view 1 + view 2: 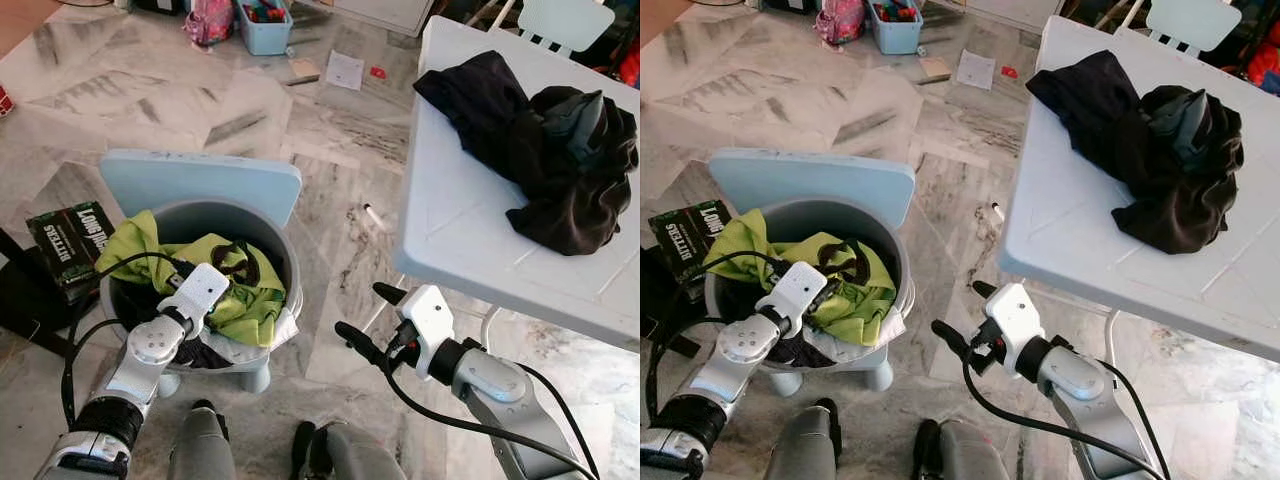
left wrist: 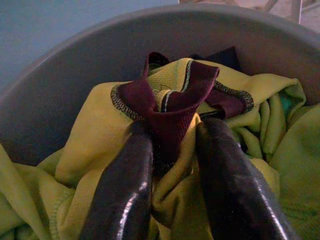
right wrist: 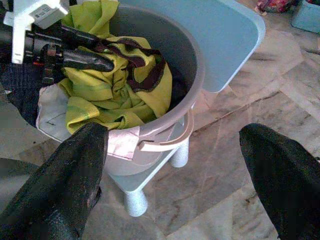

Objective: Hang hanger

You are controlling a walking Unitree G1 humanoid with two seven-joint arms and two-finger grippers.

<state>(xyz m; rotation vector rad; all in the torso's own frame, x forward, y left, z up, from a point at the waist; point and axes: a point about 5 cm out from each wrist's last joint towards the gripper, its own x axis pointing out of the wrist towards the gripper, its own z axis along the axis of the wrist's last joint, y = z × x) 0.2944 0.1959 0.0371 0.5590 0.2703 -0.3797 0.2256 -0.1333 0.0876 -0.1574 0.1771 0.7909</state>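
Observation:
A grey bucket (image 1: 287, 252) holds a crumpled yellow-green shirt (image 1: 250, 305) with a maroon collar (image 2: 172, 100). My left gripper (image 2: 172, 135) reaches down into the bucket. It is shut on the shirt, with the collar fabric bunched between its black fingers (image 2: 125, 190). From the right wrist view the left gripper (image 3: 107, 52) lies across the top of the shirt. My right gripper (image 1: 360, 310) hovers open over the floor between the bucket and the table, with nothing in it.
A pale blue chair back stands behind the bucket, which rests on the small chair's seat. A white table (image 1: 460, 230) to the right carries a heap of dark clothes (image 1: 540, 140). Boxes (image 1: 70, 240) lie at the left, a marker (image 1: 373, 216) on the marble floor.

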